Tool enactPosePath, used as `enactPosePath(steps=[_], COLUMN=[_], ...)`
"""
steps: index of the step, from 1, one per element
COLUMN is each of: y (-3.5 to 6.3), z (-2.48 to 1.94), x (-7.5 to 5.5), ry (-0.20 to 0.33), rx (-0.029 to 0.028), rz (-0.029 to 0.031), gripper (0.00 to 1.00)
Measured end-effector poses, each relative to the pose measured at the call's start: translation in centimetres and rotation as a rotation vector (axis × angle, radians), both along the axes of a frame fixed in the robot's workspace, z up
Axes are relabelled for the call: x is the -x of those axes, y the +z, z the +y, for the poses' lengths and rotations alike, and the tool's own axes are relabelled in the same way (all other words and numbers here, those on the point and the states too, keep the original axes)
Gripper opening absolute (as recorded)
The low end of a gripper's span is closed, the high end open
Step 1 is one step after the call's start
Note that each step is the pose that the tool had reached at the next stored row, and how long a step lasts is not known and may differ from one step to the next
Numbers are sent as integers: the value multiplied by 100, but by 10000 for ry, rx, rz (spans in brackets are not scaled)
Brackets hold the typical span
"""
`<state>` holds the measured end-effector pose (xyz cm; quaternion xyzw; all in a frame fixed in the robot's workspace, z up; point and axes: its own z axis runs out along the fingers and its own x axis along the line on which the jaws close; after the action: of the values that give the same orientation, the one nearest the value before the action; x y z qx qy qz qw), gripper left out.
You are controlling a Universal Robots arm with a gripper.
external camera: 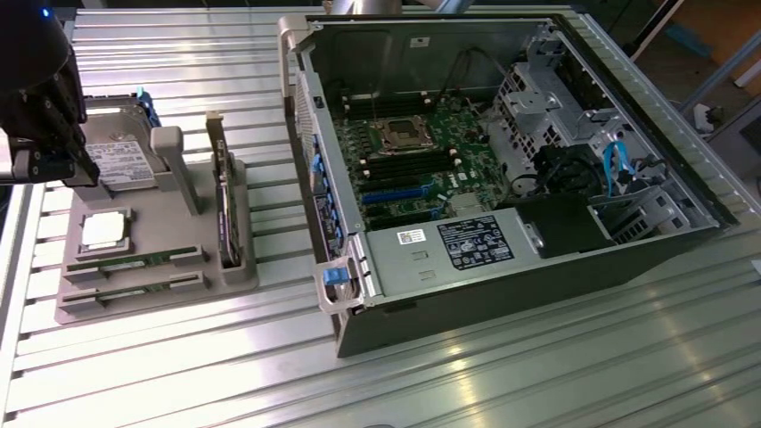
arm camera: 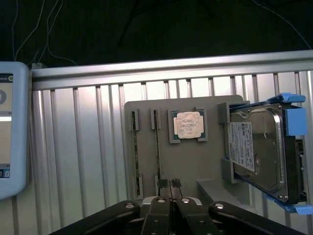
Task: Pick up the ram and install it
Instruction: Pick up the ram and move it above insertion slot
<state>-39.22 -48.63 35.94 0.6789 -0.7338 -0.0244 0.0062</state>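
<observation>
Two ram sticks, thin and green, lie edge-up in slots of a grey holder [external camera: 155,299]: one ram stick [external camera: 134,261] sits just behind the other [external camera: 131,289]. The wrist view looks down on them as two narrow strips [arm camera: 134,147] [arm camera: 157,147]. My black gripper [external camera: 48,143] hangs above the holder's far end at the exterior view's left, beside the hard drive. In the wrist view the gripper [arm camera: 169,185] is shut with nothing between its fingers, its tips close to one end of the nearer stick but above it.
The holder also carries a silver hard drive [arm camera: 259,152] in a blue-tabbed frame, a CPU [arm camera: 187,125] and an upright expansion card [external camera: 224,192]. An open computer case [external camera: 500,267] with its motherboard [external camera: 416,152] lies at the exterior view's right. A white screen device [arm camera: 7,127] borders the slatted table.
</observation>
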Motion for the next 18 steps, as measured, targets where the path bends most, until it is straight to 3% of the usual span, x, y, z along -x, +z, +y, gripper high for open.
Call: enactPosePath(steps=[4, 5, 12, 13, 15, 18], y=[0, 0, 0, 0, -1, -40], z=[-1, -1, -3, -3, -3, -28], x=[0, 0, 0, 0, 0, 0], ry=[1, 0, 0, 0, 1, 5], rx=[0, 0, 0, 0, 0, -4], rz=[1, 0, 1, 1, 0, -2], gripper=[12, 18, 20, 26, 26, 26])
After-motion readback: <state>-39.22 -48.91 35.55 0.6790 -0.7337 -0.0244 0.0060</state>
